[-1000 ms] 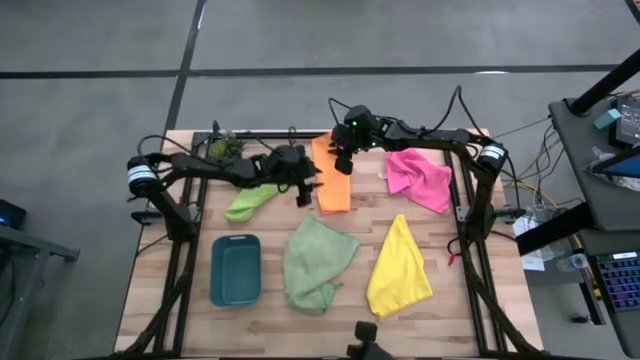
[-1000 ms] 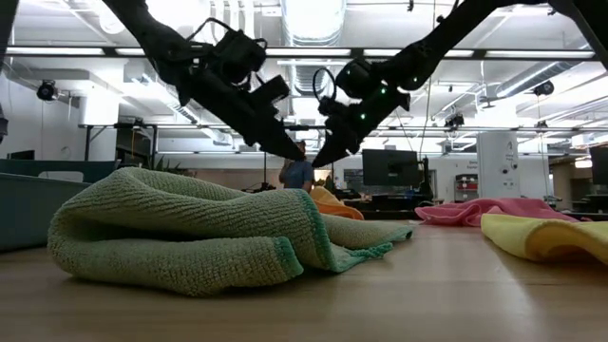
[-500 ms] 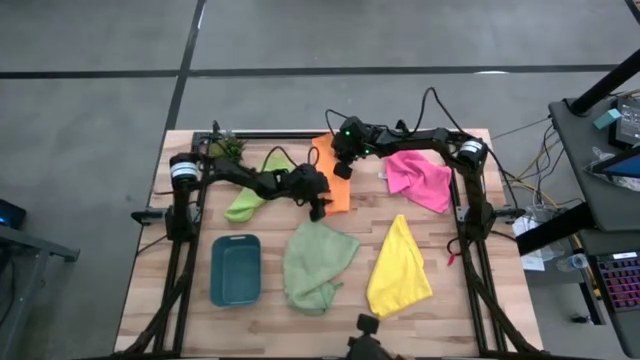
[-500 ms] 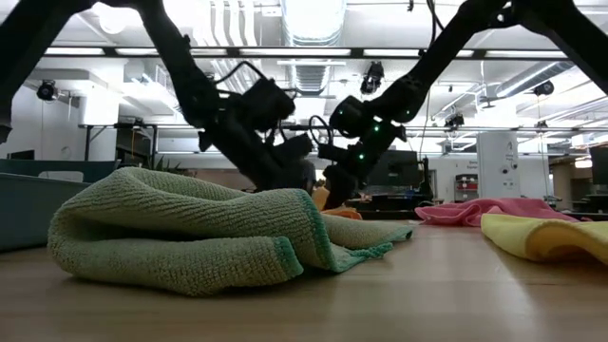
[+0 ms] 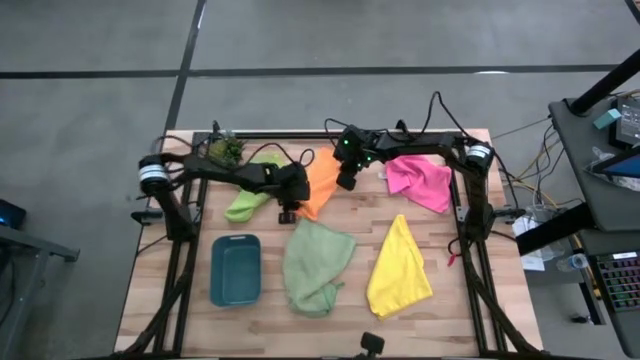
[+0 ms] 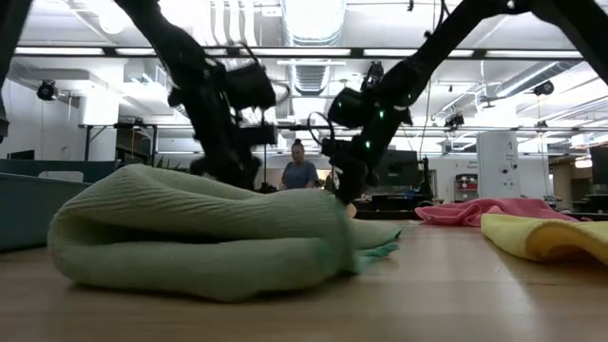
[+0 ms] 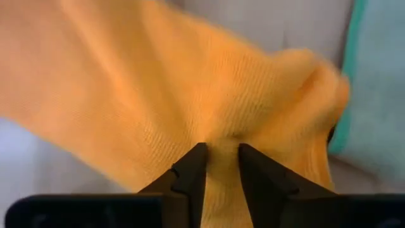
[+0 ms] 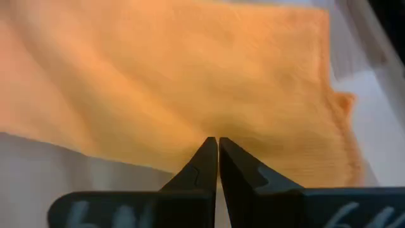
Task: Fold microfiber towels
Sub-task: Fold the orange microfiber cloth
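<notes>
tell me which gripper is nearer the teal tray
Left. The left gripper pinches the orange towel just up-table from the teal tray. The right gripper holds the same towel's far side, farther from the tray.

Wooden table [image 5: 470, 310] carries teal tray [image 5: 236, 268], potted plant [image 5: 225, 149], lime towel [image 5: 246, 200], orange towel [image 5: 321, 182], pink towel [image 5: 420, 178], sage towel [image 5: 318, 264], yellow towel [image 5: 400, 268].

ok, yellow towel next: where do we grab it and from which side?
Probably the narrow far corner of the yellow towel, coming straight down from above. It lies flat as a long wedge, pointed end toward the far edge, wide end near, clear of the sage towel and pink towel. The point is likely thin enough to pinch, though layering can't be told.
</notes>
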`<state>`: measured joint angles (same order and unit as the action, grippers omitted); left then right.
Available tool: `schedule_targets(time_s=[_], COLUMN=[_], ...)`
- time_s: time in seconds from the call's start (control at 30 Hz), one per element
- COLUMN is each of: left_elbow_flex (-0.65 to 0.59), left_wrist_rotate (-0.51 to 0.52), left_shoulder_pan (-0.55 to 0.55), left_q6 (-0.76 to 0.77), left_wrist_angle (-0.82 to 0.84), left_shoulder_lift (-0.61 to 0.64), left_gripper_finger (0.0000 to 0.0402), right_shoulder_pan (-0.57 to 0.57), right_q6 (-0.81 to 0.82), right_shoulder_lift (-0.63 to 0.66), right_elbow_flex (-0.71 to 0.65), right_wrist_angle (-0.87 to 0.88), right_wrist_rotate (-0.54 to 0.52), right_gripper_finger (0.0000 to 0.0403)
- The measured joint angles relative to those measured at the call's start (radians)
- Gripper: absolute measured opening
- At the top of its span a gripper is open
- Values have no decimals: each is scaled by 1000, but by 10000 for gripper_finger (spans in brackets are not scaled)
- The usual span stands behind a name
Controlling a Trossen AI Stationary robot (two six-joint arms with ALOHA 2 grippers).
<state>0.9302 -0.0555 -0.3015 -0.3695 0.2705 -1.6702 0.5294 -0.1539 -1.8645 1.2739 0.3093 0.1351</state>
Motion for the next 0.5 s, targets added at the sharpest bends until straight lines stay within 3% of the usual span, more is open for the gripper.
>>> schedule_targets(time_s=[0.23, 0.5], left_elbow_flex=[-6, -39], left_wrist_rotate=[2, -14], left_shoulder_pan=[17, 110], left_q6=[146, 181], left_wrist_angle=[-18, -17], left_shoulder_lift=[121, 124], left_gripper_finger=[77, 78], right_shoulder_pan=[-32, -94], right_q6=[21, 26], right_shoulder_lift=[65, 118], right_elbow_flex=[-2, -43], right_wrist_angle=[-15, -47], right_wrist_rotate=[-10, -9], right_gripper_finger=[9, 9])
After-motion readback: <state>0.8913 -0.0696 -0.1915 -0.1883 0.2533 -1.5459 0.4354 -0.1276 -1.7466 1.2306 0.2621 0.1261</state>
